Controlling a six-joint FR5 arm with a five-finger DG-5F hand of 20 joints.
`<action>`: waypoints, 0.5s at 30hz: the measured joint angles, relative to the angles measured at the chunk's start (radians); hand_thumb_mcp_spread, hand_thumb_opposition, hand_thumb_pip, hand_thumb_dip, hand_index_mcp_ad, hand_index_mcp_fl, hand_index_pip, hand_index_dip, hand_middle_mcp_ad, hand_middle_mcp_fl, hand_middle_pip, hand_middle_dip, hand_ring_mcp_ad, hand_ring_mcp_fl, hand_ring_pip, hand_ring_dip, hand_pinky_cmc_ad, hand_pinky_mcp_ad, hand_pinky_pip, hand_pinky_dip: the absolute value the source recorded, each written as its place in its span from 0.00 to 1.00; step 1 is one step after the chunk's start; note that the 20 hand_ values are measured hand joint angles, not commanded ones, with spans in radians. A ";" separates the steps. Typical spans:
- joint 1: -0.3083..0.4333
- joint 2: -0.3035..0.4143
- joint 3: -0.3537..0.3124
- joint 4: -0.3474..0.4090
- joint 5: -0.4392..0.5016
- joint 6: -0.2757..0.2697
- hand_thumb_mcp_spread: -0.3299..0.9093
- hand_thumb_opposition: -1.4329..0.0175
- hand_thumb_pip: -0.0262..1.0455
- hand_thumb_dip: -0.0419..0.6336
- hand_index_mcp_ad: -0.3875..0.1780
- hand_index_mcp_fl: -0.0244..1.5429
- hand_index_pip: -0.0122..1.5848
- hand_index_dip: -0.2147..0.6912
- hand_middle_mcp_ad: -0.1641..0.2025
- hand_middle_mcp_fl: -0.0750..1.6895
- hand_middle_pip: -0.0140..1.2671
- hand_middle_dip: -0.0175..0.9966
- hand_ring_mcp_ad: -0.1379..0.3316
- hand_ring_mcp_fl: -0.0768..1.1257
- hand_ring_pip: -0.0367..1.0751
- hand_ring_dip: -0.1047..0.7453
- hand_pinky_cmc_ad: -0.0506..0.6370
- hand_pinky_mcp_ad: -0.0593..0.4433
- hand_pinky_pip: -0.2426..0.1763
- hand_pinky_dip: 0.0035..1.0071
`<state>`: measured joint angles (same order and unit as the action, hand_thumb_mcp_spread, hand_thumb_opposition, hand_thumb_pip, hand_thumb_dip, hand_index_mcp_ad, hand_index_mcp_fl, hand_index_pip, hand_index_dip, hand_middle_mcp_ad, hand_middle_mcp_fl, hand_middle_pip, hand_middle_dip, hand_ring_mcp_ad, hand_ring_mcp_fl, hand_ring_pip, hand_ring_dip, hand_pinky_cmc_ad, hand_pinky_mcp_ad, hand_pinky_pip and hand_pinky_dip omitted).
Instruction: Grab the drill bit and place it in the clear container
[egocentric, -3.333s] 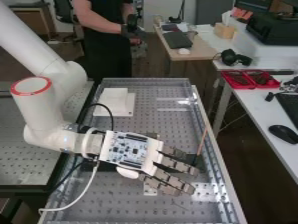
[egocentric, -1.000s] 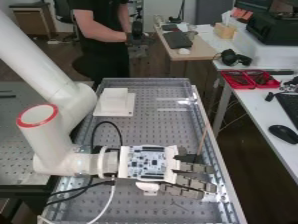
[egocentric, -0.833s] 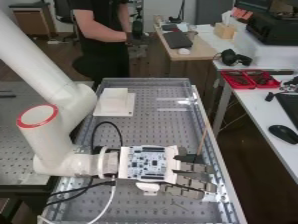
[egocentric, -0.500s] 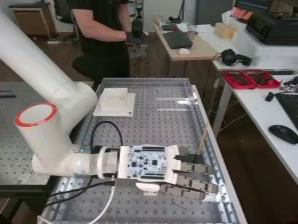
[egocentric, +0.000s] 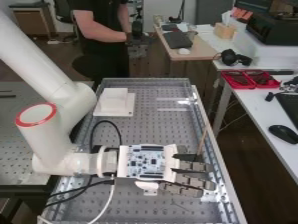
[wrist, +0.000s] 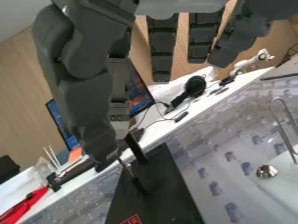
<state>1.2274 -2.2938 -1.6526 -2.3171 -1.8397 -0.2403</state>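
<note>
The hand (egocentric: 189, 179) hangs over the bench (egocentric: 151, 125) near a dark plate (wrist: 159, 190), fingers nearly straight. Whether it grips anything, I cannot tell

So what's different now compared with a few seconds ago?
The robot hand has moved toward the high view's right and a little nearer its bottom edge, turning to point more squarely across the bench. The arm came down the view with it. I can't tell whether anything was grasped. The white block and brown rod stayed put.
</note>
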 joint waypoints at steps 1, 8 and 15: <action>0.000 -0.001 0.000 0.002 0.000 0.003 0.74 0.39 0.48 0.37 0.30 0.34 0.70 0.42 0.66 0.17 0.12 0.17 0.69 0.10 0.11 0.13 0.60 0.39 0.40 0.17; 0.002 -0.012 0.008 0.009 -0.008 0.004 0.74 0.39 0.48 0.37 0.30 0.34 0.70 0.42 0.66 0.17 0.12 0.17 0.69 0.10 0.11 0.13 0.60 0.39 0.40 0.17; 0.000 -0.023 0.021 0.003 -0.020 -0.003 0.74 0.39 0.48 0.37 0.30 0.34 0.70 0.42 0.66 0.17 0.12 0.17 0.69 0.10 0.11 0.13 0.60 0.39 0.40 0.17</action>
<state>1.2270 -2.3164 -1.6315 -2.3143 -1.8596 -0.2430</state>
